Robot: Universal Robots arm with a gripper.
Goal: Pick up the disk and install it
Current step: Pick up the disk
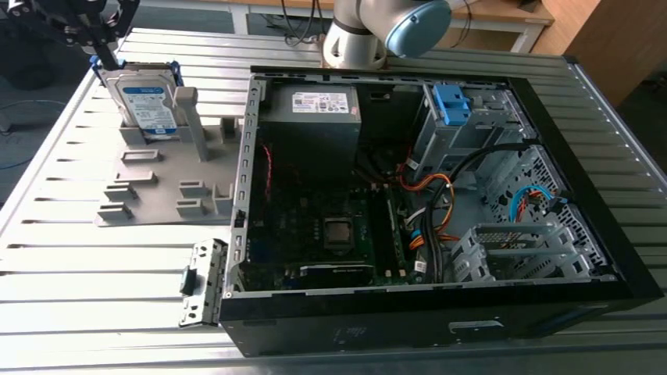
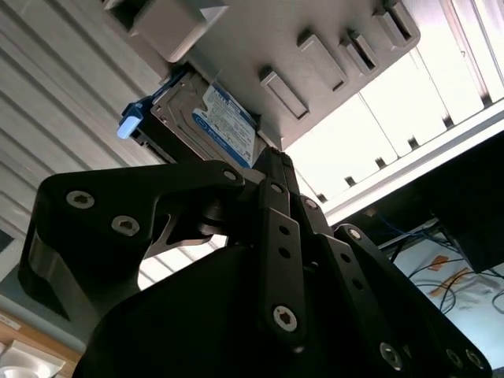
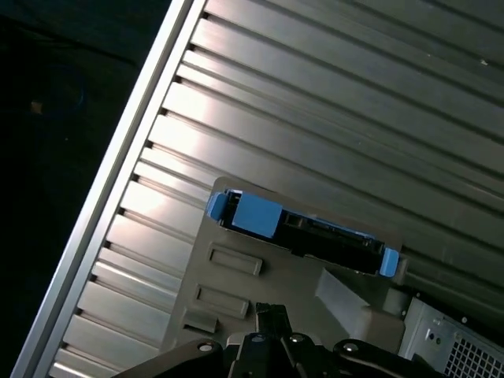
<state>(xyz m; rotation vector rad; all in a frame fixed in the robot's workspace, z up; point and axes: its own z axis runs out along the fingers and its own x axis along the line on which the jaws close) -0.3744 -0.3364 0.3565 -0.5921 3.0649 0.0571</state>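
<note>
Exterior view: black gripper (image 1: pixel 105 59), jaws apparently pressed together, hovers over the flat silver blue-bracketed disk (image 1: pixel 146 98) upright in a grey plastic holder (image 1: pixel 156 183); pickup and installation pending.

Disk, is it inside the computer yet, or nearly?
Not yet. Nothing looks done: the disk stands upright in the grey holder, outside the open computer case. In hand: the gripper is at the disk's top edge. Left: lifting it and installing it in the case.

Slatted metal table (image 1: pixel 105 266) carries grey fixture (image 1: pixel 156 187), open computer case (image 1: pixel 365 332).
</note>
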